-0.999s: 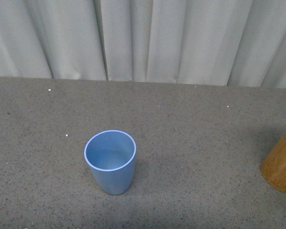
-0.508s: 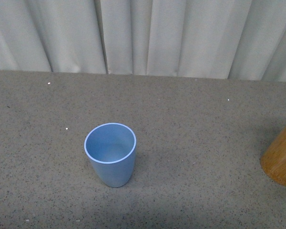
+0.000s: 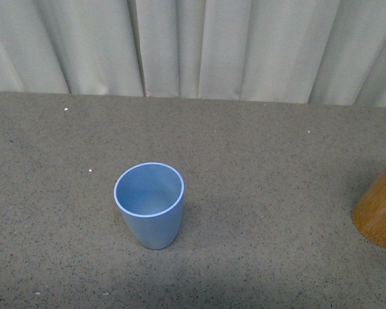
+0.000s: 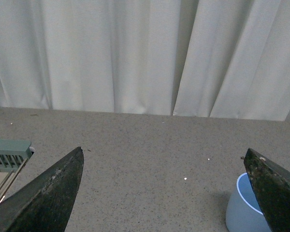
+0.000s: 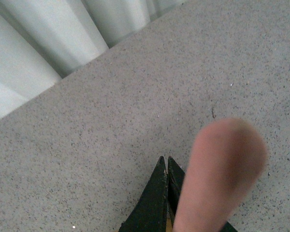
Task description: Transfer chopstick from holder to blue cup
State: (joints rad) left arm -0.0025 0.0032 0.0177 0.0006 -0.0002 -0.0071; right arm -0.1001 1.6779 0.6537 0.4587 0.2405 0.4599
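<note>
Curtain: pale, pleated, runs the full width behind the table.
Table: grey speckled top with a few white flecks.
Holder: orange-brown wood-grain cylinder at the far right edge of the front view. It is cut off by the frame, so its top isn't visible.
Blue cup: upright, left of centre, interior empty, well apart from the holder. It also shows in the left wrist view, low in the corner just beside one finger.
Rack: grey-green slatted thing at the edge of the left wrist view. I can't tell what it is.
Chopstick: seen only in the right wrist view, as a pink blur very close to the lens, crossing in front of the right claw's fingers. It isn't in the cup.
Right gripper: closed, dark fingers pressed together with only a hairline seam between the tips. It appears clamped on the chopstick, but the contact point is lost in the blur.
Left gripper: spread wide open and holding nothing, with bare table between the fingers.
</note>
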